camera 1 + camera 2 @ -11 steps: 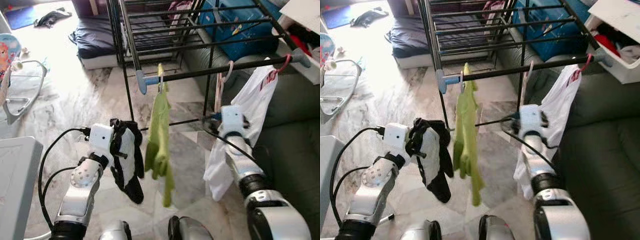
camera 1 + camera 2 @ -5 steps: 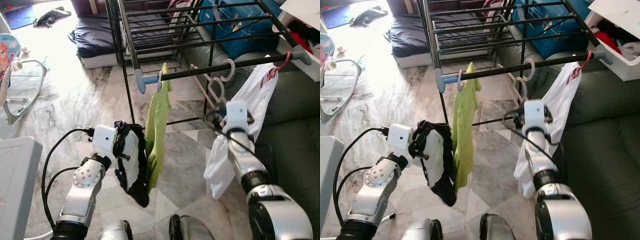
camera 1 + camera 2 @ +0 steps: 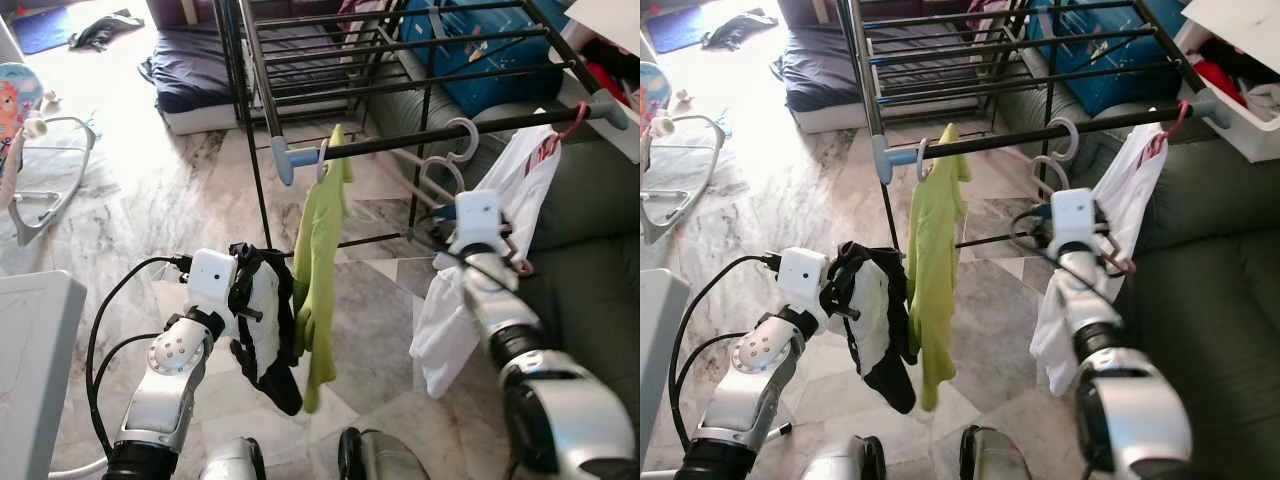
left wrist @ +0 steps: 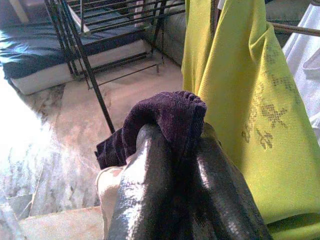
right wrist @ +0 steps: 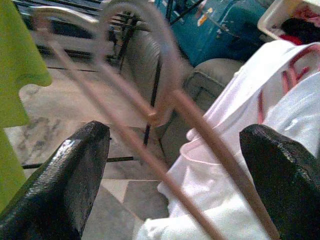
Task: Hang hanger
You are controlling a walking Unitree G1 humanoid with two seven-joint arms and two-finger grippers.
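Clamping a dark purple-black garment [image 3: 262,330], left gripper [image 4: 172,165] sits at lower left of the head views, fingers pressed together on the cloth, which drapes down over the marble floor [image 3: 170,200]. Pale lining shows under the dark fabric in the wrist view. Just beside it, toward centre frame, a lime green shirt [image 3: 318,270] hangs from the near rail [image 3: 400,143] of a black drying rack [image 3: 300,60], touching or nearly touching the held garment.

Right gripper [image 5: 175,165] is at centre right, raised below the rail, fingers spread wide at a hanger. The hanger [image 3: 447,160] is empty and pinkish, hook free and not over the bar, thin arms running down between the spread fingers in the wrist view, blurred; can't tell if they touch a finger. Right of that, a white garment [image 3: 505,220] hangs on a red hanger [image 3: 565,125] near the rail's end cap.

Grey-green sofa [image 3: 590,290] fills the right side. Further back, upper frame: blue box [image 3: 490,50] behind the rack bars, dark mattress [image 3: 195,75] on the floor upper left, and a white bin [image 3: 610,60] with clothes at upper right corner.
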